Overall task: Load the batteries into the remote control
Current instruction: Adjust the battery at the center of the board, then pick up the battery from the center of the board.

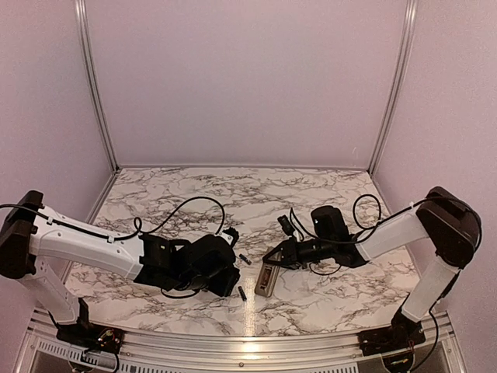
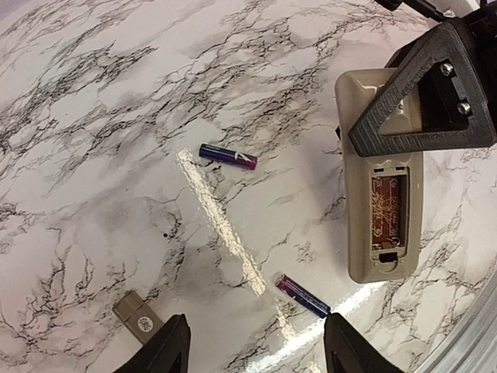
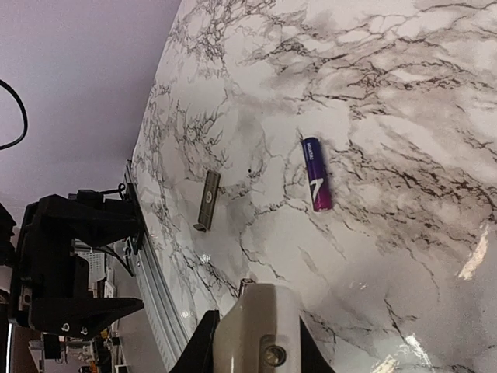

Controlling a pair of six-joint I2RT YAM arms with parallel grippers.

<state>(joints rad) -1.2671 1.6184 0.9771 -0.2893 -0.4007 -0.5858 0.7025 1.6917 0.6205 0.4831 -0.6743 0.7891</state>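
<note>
remote control (image 2: pixel 384 225) pinched back-up in the right gripper (image 3: pixel 256 350); left gripper (image 2: pixel 252 346), jaws spread, is best centred over the battery (image 2: pixel 302 296) at its one o'clock before being closed.

White arms (image 1: pixel 78 241) carry black joints (image 1: pixel 454 225), looping cables (image 1: pixel 194 198) and, seemingly, screw-fastened triangular fingers (image 2: pixel 457 89).

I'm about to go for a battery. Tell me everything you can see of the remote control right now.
The remote control is held back up above the marble table. It is slim and rectangular, and its shell looks like tan-grey plastic. The battery bay is uncovered and empty, showing a brownish recess. The right fingers clamp one end across its width, while the end with the bay is free. Nothing else touches it.
</note>
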